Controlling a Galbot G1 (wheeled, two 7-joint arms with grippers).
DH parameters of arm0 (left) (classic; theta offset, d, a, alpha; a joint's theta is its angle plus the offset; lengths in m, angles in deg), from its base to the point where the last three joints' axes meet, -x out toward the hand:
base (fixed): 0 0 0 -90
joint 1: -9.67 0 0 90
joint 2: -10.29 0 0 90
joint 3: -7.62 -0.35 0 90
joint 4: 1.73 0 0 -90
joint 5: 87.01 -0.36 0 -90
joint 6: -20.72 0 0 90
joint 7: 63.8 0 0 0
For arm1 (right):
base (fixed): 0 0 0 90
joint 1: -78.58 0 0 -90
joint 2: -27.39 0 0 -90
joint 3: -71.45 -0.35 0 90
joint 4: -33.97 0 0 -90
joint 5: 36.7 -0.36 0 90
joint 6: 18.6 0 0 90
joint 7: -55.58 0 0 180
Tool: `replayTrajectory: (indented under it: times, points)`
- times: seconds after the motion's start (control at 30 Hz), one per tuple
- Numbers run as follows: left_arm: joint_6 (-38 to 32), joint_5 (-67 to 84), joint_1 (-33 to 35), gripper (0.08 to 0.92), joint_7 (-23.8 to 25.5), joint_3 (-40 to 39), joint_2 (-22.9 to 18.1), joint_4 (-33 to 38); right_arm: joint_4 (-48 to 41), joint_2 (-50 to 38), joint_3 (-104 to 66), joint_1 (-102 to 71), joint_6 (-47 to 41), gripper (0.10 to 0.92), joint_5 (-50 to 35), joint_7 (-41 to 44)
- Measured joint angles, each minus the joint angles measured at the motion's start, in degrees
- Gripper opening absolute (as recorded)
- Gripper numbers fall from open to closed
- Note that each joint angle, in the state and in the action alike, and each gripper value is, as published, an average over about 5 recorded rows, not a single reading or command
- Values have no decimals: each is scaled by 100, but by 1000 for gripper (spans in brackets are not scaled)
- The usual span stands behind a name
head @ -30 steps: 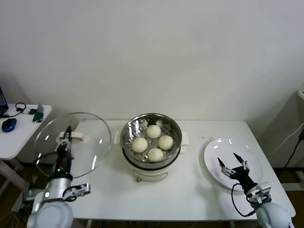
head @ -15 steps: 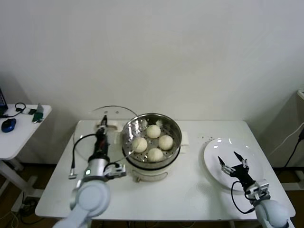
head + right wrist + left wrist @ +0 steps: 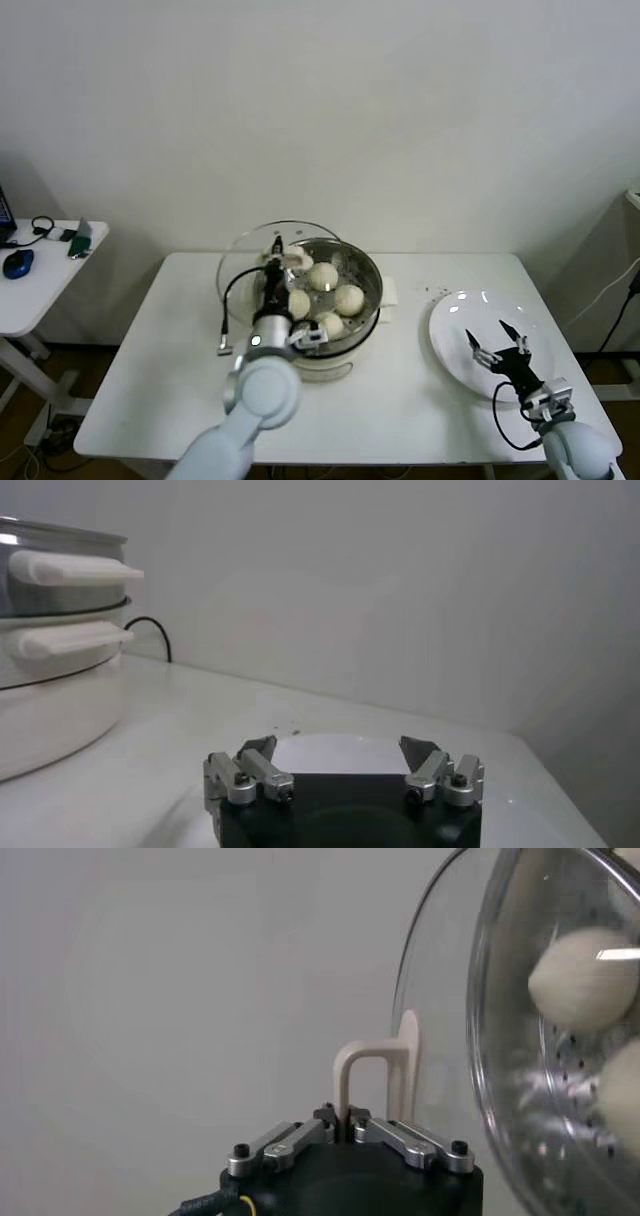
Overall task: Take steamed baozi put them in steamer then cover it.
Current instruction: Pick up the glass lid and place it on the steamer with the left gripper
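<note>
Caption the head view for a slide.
Left tool carries glass cover over steamer holding four baozi.

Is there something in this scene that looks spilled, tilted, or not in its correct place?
Only small things. The glass lid, held in the left gripper, is tilted and off-centre over the steamer. Dark specks lie on the table beside the plate.

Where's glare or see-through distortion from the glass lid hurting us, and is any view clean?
Head view: the cover is nearly invisible, only its rim arc reads; soft glare on the plate. Left wrist view: the steamed baozi look smeared and streaked through the curved glass; the left gripper, shut on the white handle, is crisp. Right wrist view: clean, open right gripper, steamer sharp.
</note>
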Motion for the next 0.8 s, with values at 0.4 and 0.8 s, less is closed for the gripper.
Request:
replayTrajectory:
  times: [0.4, 0.8]
  points:
    - [89, -52, -192, 146, -49, -310, -616, -645, -80, 52, -49, 5, 55, 823, 28, 13]
    - [9, -117, -205, 146, -227, -327, -768, -1061, -152, 98, -62, 39, 76, 823, 46, 34]
